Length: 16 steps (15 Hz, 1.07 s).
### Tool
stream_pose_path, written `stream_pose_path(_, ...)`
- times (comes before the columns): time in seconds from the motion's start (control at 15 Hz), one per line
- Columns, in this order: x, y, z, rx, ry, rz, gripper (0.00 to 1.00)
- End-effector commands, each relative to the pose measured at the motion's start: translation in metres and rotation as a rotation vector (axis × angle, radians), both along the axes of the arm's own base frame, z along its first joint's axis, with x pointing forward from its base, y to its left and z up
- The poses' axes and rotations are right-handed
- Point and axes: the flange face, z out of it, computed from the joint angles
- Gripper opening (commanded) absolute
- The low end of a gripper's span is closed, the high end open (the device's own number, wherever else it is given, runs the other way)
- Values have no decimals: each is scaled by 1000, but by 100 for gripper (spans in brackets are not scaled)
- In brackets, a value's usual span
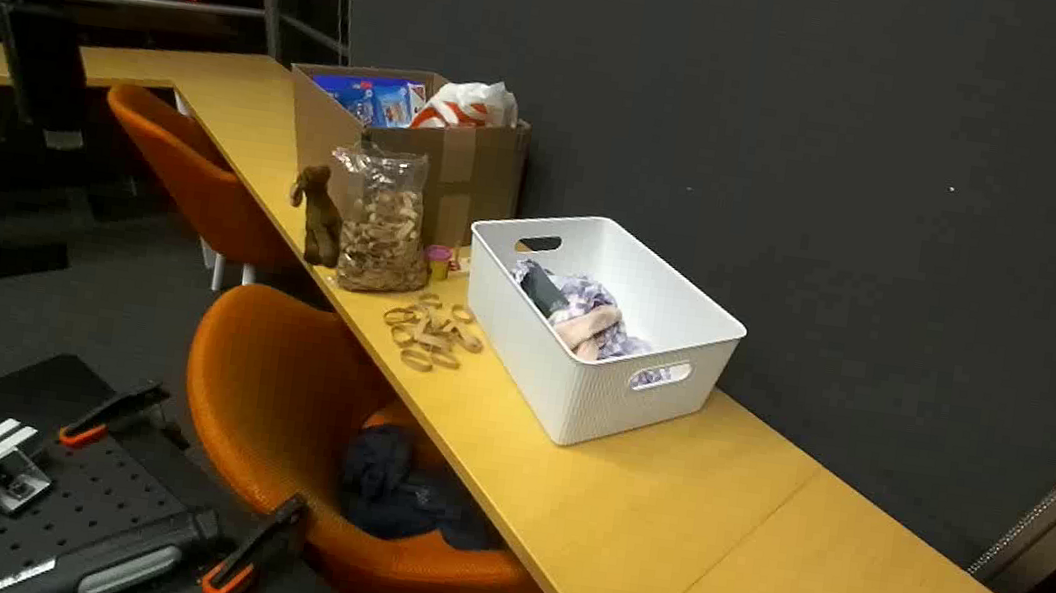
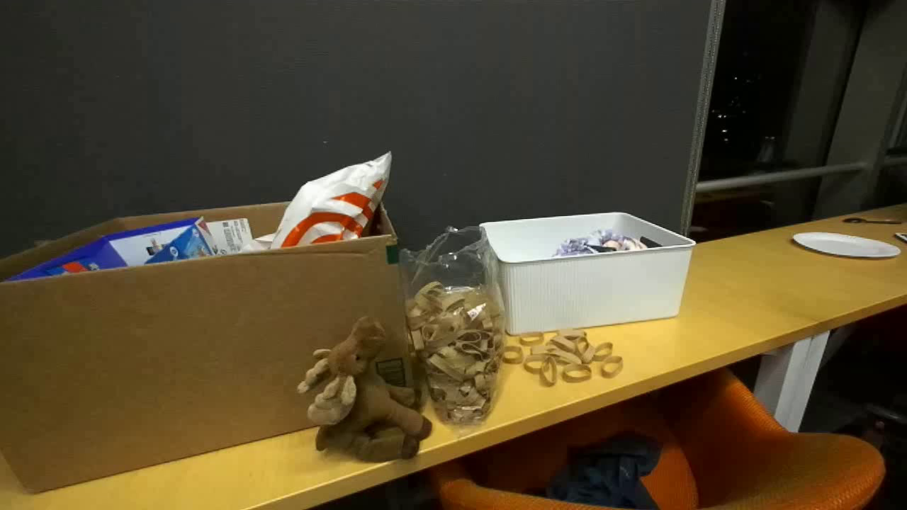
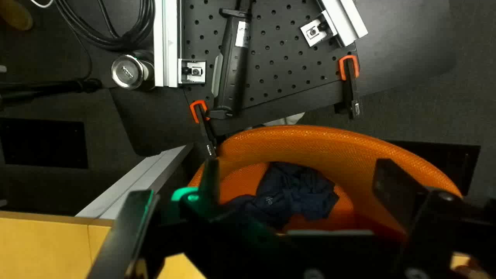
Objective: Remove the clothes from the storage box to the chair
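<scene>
Our gripper (image 3: 298,169) hangs spread over the chair (image 3: 333,153) and its dark garment (image 3: 290,192) at the tabletop's (image 1: 634,501) front edge, and we risk snagging the patterned clothes (image 1: 586,298), lying in the white box (image 1: 531,357) near the rear edge, on its rim if we lift too low
</scene>
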Motion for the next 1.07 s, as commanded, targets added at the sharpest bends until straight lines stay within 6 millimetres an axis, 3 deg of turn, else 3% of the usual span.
stream_pose_path(0.0,0,0,1,0,-1,0,100)
stream_pose_path(0.27,1,0,2,0,-4,0,100)
stream_pose_path(0.33,4,-8,3,-19,-13,-7,100)
stream_pose_path(0.67,28,-58,54,-177,-123,-63,100)
stream_pose_path(1.0,79,-125,103,-264,-285,-169,100)
